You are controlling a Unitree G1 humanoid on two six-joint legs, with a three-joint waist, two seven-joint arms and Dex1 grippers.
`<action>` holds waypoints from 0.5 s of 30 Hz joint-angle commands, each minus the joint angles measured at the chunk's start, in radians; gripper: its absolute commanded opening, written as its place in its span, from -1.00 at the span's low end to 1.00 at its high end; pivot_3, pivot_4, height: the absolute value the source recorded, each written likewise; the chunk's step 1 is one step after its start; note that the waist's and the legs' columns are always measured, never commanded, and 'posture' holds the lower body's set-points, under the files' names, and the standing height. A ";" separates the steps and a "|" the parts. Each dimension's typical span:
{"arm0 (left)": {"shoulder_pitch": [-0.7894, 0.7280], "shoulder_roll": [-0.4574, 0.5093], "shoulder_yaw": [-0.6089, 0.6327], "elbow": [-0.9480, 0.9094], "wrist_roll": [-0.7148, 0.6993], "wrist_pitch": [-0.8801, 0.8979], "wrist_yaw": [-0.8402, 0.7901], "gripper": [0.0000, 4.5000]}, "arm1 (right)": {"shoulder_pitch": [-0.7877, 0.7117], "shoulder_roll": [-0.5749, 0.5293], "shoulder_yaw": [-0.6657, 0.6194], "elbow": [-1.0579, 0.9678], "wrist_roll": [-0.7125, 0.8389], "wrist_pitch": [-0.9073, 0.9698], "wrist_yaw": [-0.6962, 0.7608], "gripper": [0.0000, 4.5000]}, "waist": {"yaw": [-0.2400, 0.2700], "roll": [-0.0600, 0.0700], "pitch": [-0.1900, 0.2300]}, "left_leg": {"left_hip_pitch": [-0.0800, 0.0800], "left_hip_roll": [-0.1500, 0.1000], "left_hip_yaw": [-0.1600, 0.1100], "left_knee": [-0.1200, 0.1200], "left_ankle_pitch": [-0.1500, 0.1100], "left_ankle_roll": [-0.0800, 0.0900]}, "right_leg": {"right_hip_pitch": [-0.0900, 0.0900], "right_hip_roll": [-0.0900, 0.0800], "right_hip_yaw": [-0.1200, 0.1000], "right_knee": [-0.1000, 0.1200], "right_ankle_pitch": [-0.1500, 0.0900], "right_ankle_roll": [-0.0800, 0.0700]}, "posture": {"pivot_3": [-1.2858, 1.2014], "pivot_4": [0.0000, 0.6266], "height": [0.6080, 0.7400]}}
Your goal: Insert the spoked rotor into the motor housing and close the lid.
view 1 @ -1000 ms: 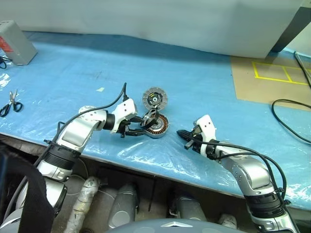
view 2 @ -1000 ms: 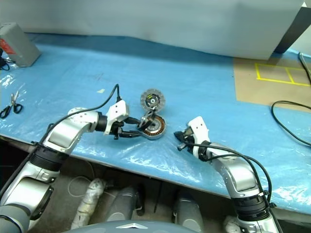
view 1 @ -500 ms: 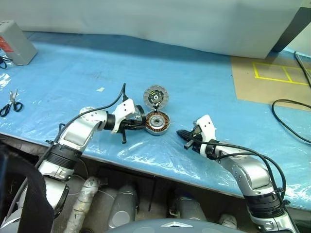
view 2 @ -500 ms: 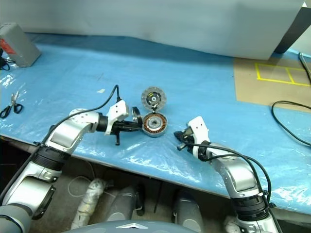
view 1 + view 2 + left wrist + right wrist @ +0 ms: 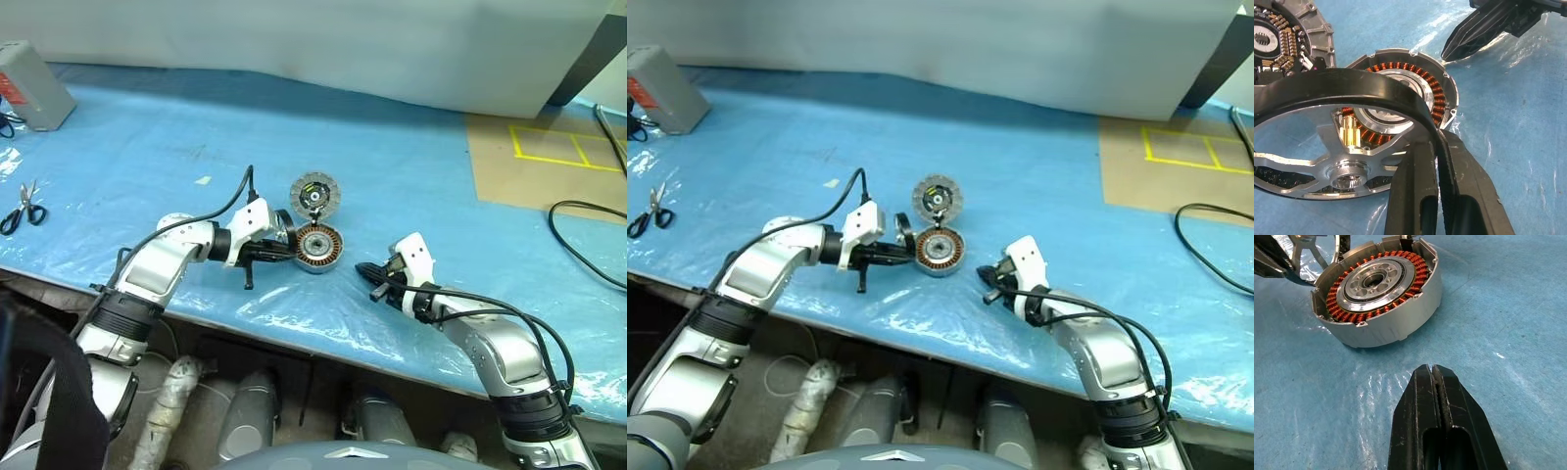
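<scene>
With its two black fingers pinched tight on the black rim of the spoked rotor, the left gripper holds that wheel tilted, just beside the motor housing on the side toward the robot's left arm; in the left wrist view the rotor's rim overlaps the housing's copper windings, though whether the two touch I cannot tell. The right gripper has its fingers pressed together on nothing, its tips near the housing on the opposite side and apart from it, low over the blue plastic sheet that covers the table. The housing sits open side up on that sheet, copper ring showing around a silver centre. The lid lies just beyond the housing, on the side away from the robot, near it but apart. A second ago the left gripper's fingers were spread and reaching over the housing with the rotor at its rim; since then they have closed on the rotor, now at the housing's left side, while the right gripper has kept its place. A grey box with a red label sits far to the left of the housing; its writing cannot be read. Scissors lie well left of the housing as well.
</scene>
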 commanded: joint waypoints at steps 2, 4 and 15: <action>-0.045 0.055 -0.002 0.014 0.028 -0.179 -0.110 -0.99 | -0.005 -0.001 -0.012 -0.013 0.002 -0.016 0.005 -1.00 | 0.000 0.000 0.000 | 0.000 0.000 0.000 0.000 0.000 0.000 | 0.000 0.000 0.000 0.000 0.000 0.000 | 0.03 -0.52 1.00; -0.080 0.068 -0.011 0.013 0.015 -0.195 -0.181 -0.99 | -0.013 0.002 -0.008 -0.003 0.000 -0.018 0.005 -1.00 | 0.001 0.000 0.000 | 0.000 0.000 0.000 0.000 0.000 0.000 | 0.000 0.000 0.000 0.000 0.000 0.000 | 0.03 -0.52 1.00; -0.440 -0.023 -0.217 0.446 0.239 -0.744 -0.384 -0.99 | -0.032 0.028 0.004 0.004 -0.007 -0.020 -0.008 -1.00 | -0.002 0.000 0.000 | 0.000 0.000 0.000 0.000 0.002 -0.004 | 0.000 0.000 0.000 0.000 0.000 0.000 | 0.03 -0.52 1.00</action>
